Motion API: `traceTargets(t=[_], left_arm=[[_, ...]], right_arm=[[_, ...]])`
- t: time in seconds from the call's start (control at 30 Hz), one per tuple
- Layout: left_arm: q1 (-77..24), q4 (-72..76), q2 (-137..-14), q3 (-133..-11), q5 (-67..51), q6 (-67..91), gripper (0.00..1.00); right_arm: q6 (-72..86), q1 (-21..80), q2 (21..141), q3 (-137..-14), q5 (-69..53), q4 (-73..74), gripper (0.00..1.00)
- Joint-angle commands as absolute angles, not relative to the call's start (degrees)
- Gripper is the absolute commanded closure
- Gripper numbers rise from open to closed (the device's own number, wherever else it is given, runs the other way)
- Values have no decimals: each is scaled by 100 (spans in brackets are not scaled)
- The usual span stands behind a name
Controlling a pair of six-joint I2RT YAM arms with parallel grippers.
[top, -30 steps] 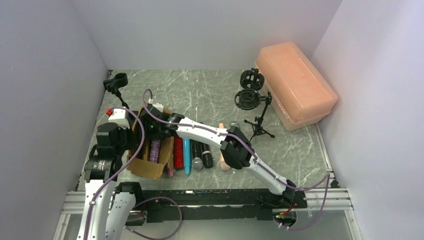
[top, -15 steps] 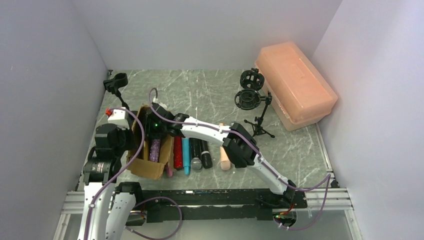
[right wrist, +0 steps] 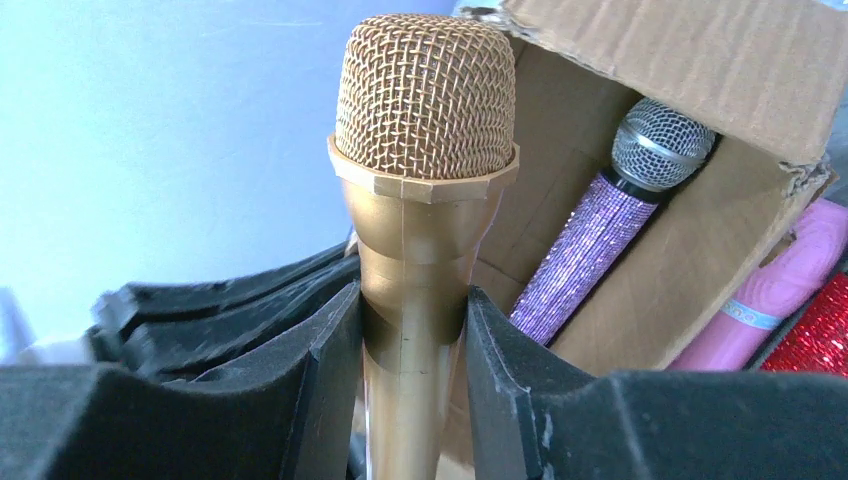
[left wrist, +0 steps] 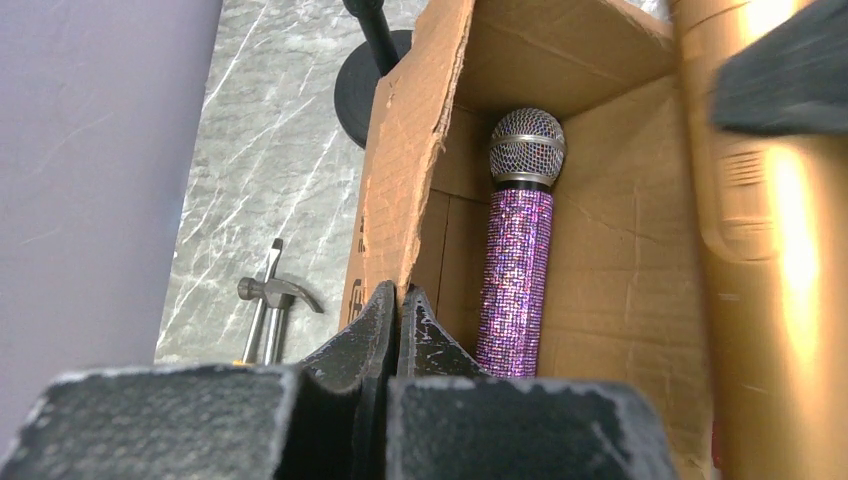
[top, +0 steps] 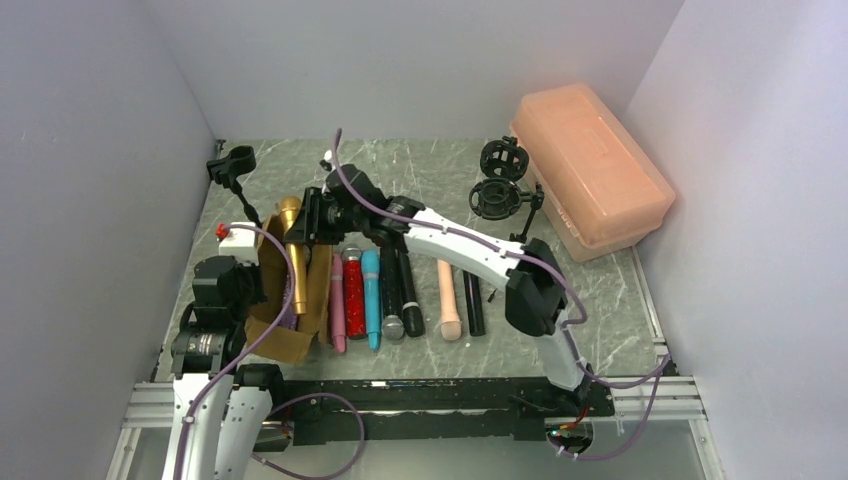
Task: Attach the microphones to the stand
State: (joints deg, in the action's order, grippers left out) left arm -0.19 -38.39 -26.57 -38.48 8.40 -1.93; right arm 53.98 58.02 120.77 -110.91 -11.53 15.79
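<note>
Overhead first: gold mic [top: 297,275] is up out of the box [top: 292,343] in my right gripper [top: 306,226]. Its long axis runs near to far and its head points away from the bases. The clip stand [top: 231,165] sits beyond the box's far left corner, apart from the mic's head. The shock mounts [top: 497,192] stand well to the box's right. More mics [top: 400,290] lie in a row just right of the box.

Left wrist: my left gripper [left wrist: 398,305] is pinched shut on the box's left wall. The purple mic [left wrist: 517,262] lies inside the box, head at the far end.

Right wrist: the fingers [right wrist: 320,350] clamp the gold mic's neck just under the mesh head.

I judge that the right arm must carry the mic right and lay it down in the row of mics.
</note>
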Motion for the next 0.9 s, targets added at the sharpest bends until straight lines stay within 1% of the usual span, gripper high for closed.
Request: traceTargets(t=[0.0,0.1,0.17,0.37,0.47,0.53,0.73,0.83,0.87], left_arm=[[-18,-3287,-2671,-3946,993,-288,100],[-18,-3274,-2628,-3926,990,-343,100],[-18,-3247,-2584,-3897,982,-367,100],[-18,-3302,-2592,-3943,892,-290,100],[-18,-3326,-2600,-3962,842,-242,100],[-18,-3335,-2614,-3979,832,-221,100],[-18,-3404,-2673,-4096,774,-153,100],[-15,-3424,-2628,-4118,685,-115,100],[-17,-3415,-2602,-4109,650,-109,100]], right_arm=[[5044,5575,11411,-10883,-1417,1820,98],[4758,5306,10875,-10383,-1346,2292,99],[4546,5078,10506,-9809,-1229,2565,99],[3984,4621,9710,-8299,-374,3245,99],[3854,4563,9552,-7714,207,3383,100],[3809,4532,9517,-7436,384,3354,100],[3710,4469,9768,-7164,656,3262,100],[3700,4464,9973,-7133,711,3226,93],[3700,4465,10039,-7143,693,3219,89]])
